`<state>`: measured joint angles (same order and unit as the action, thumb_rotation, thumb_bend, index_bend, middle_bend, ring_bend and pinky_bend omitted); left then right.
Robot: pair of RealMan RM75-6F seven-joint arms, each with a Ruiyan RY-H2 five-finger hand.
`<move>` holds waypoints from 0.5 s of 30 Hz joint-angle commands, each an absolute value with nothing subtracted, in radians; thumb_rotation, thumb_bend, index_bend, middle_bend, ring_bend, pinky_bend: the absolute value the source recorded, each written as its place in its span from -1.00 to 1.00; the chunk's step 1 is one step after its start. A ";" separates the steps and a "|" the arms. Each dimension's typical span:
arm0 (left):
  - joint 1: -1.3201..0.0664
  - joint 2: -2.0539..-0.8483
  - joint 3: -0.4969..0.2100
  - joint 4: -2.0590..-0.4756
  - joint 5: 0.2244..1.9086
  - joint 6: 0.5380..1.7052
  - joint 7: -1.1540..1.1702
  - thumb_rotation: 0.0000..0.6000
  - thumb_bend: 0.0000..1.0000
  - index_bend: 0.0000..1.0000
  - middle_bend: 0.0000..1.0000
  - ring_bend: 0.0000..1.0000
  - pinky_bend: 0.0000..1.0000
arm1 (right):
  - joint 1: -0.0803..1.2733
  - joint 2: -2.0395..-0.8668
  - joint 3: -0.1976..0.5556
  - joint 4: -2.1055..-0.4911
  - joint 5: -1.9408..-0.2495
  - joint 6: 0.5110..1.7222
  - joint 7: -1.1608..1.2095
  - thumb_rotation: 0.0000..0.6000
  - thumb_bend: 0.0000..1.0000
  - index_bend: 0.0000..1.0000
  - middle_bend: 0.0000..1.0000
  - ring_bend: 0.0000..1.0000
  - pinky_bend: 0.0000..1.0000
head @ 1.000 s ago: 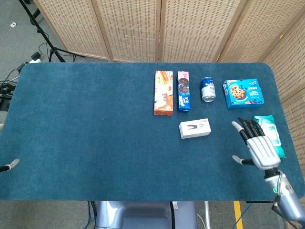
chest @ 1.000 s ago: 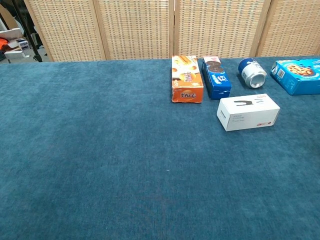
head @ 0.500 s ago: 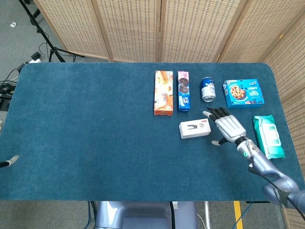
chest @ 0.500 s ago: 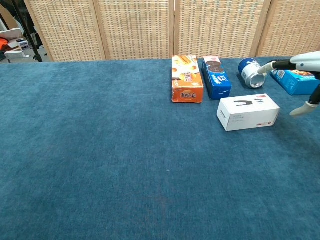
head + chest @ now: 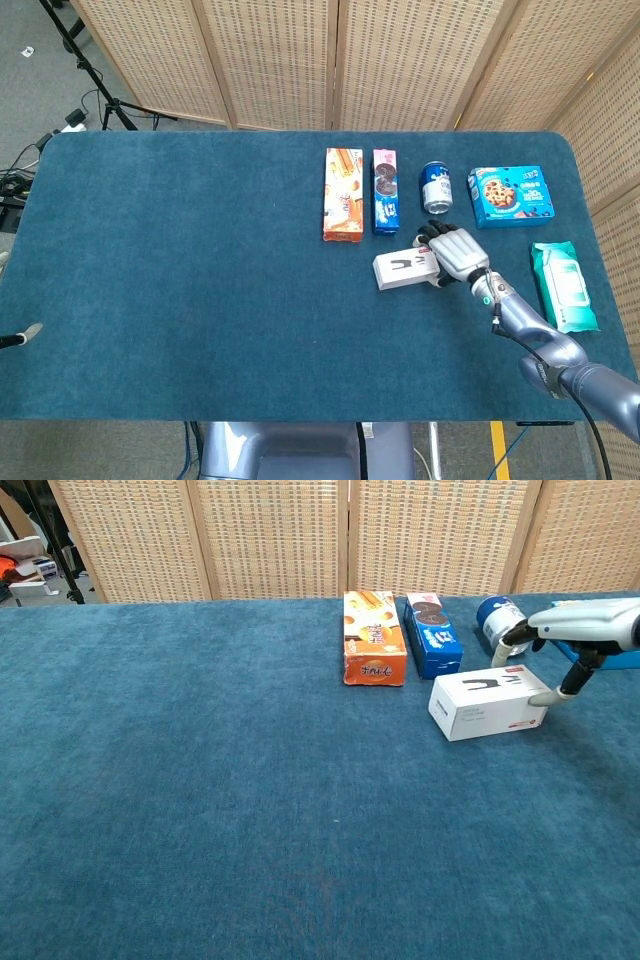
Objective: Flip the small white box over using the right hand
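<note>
Right hand (image 5: pixel 456 253) palm down, fingers (image 5: pixel 515 637) bent around white box's right end, arm stretched forward

R hand (image 5: pixel 455 255) moved up-left from frame's lower right, now touching white box (image 5: pixel 407 270) at its right end; box nudged slightly left & rotated a bit.
</note>
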<state>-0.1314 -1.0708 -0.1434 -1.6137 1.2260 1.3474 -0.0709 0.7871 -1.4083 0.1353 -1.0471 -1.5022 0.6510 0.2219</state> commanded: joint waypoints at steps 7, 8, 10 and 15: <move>-0.135 -1.076 -0.145 -1.612 1.225 1.344 -0.063 1.00 -1.00 -1.00 -1.00 -1.00 -1.00 | 0.773 -1.469 0.109 -0.975 -1.533 0.746 0.341 1.00 0.31 -0.09 -0.08 -0.26 -0.27; -0.135 -1.076 -0.145 -1.612 1.225 1.345 -0.063 1.00 -1.00 -1.00 -1.00 -1.00 -1.00 | 0.773 -1.468 0.105 -0.974 -1.536 0.750 0.362 1.00 0.39 -0.08 -0.06 -0.24 -0.26; -0.135 -1.076 -0.144 -1.612 1.226 1.345 -0.064 1.00 -1.00 -1.00 -1.00 -1.00 -1.00 | 0.773 -1.460 0.101 -0.980 -1.539 0.756 0.385 1.00 0.54 -0.06 -0.03 -0.22 -0.26; -0.135 -1.075 -0.144 -1.611 1.225 1.340 -0.065 1.00 -1.00 -1.00 -1.00 -1.00 -1.00 | 0.792 -1.337 0.092 -1.134 -1.525 0.692 0.483 1.00 0.83 -0.01 0.03 -0.18 -0.25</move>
